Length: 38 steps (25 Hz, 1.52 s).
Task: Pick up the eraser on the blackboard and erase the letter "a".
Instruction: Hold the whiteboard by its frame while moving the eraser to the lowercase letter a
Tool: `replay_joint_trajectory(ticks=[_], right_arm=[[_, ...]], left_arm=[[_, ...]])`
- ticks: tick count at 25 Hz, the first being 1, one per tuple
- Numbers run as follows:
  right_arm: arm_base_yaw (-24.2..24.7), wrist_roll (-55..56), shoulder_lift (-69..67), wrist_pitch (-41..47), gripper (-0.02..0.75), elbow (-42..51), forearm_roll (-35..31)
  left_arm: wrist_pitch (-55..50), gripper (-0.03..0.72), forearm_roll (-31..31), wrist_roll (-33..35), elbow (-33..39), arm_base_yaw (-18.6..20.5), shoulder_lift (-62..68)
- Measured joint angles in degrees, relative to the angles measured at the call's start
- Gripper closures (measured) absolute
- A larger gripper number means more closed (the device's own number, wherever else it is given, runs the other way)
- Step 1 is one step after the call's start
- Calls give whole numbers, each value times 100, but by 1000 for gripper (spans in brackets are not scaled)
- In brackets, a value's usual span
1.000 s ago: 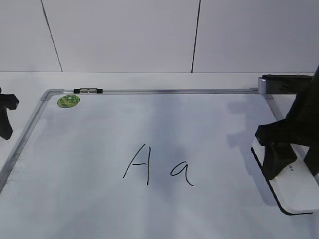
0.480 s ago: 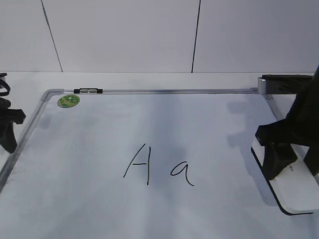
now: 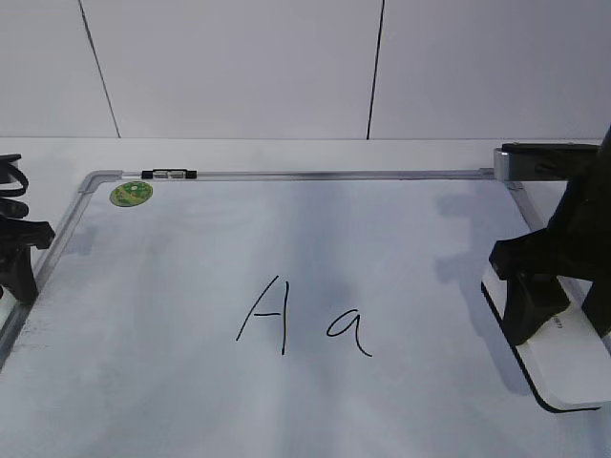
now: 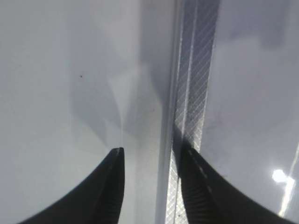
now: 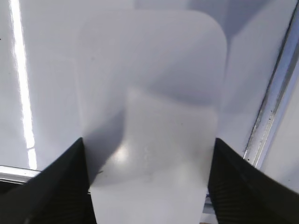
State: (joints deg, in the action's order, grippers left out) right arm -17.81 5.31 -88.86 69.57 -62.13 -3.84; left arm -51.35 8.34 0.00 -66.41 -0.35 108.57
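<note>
The eraser (image 3: 573, 367), a flat white block with a dark underside, is above the right edge of the blackboard (image 3: 286, 175). My right gripper (image 3: 561, 310) straddles it. In the right wrist view the two fingers (image 5: 147, 154) press against both long sides of the eraser (image 5: 154, 93), which is held above the board. The letter "a" (image 3: 348, 331) is in thin black marker near the board's middle, left of the eraser. My left gripper (image 3: 14, 262) is open and empty over the board's left frame rail (image 4: 191, 93), one finger on each side of it (image 4: 152, 158).
A taller capital "A" (image 3: 267, 315) is just left of the "a". A black-and-clear marker pen (image 3: 169, 174) lies on the top rail, with a round green sticker (image 3: 131, 194) below it. The board's right rail shows in the right wrist view (image 5: 271, 107). A white wall stands behind.
My left gripper has moved in from the left and down to the board's left rail. The right arm and the eraser have not visibly moved.
</note>
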Motion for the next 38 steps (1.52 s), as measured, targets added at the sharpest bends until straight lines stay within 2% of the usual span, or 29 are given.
replay_joint_trajectory(ticks=[10,19,23,28,38], right_arm=[[0,0,0,0,206,0,0],[0,0,0,0,206,0,0],[0,-11,0,0,206,0,0],[0,-32,0,0,206,0,0],[-14,-151,-146,6,206,-142,-52]], left_arm=[[-97,390,38,0,-100,0,135],[-124,596,224,0,-103,0,147],[-124,644,234,0,-112,0,147],[-137,671,224,69,-112,0,147],[-137,673,225,196,-112,0,147]])
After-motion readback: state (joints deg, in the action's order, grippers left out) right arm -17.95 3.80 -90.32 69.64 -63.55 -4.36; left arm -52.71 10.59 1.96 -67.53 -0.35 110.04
